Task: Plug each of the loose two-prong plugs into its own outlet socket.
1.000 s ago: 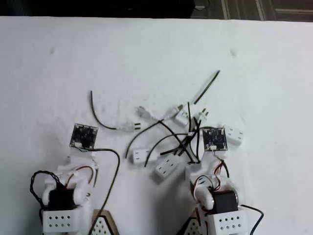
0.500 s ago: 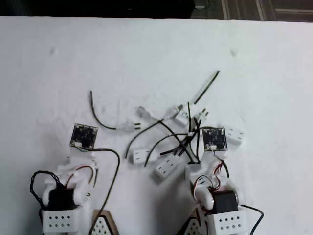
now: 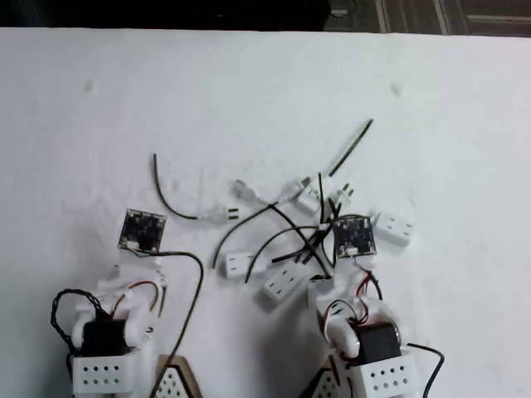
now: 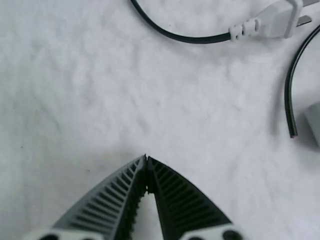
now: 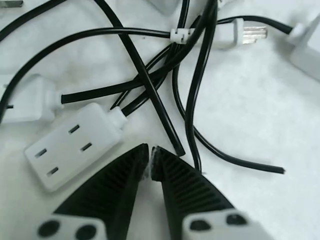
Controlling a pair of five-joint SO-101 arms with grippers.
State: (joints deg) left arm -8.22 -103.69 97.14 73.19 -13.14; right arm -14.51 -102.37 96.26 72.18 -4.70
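Note:
A tangle of black cords [image 3: 303,236] with white two-prong plugs and white outlet sockets lies mid-table. One loose plug [image 3: 221,215] lies left of the tangle, and shows as a plug [image 4: 272,24] ahead of my left gripper [image 4: 146,160]. That gripper is shut, holds nothing and hovers over bare cloth. My right gripper [image 5: 150,151] is shut and empty, its tips just above a black cord beside a white outlet socket [image 5: 72,145]. A plug with bare prongs [image 5: 239,34] lies beyond. More sockets [image 3: 239,264], [image 3: 286,282], [image 3: 394,226] ring the tangle.
White cloth covers the table [image 3: 265,91]. The left arm [image 3: 104,336] and right arm [image 3: 369,336] stand at the near edge. A cut cord end [image 4: 290,90] lies near a socket corner [image 4: 314,120]. Open cloth stretches behind and left of the tangle.
The right arm has shifted slightly left toward the tangle, baring more of the socket at its right. The left arm has kept still.

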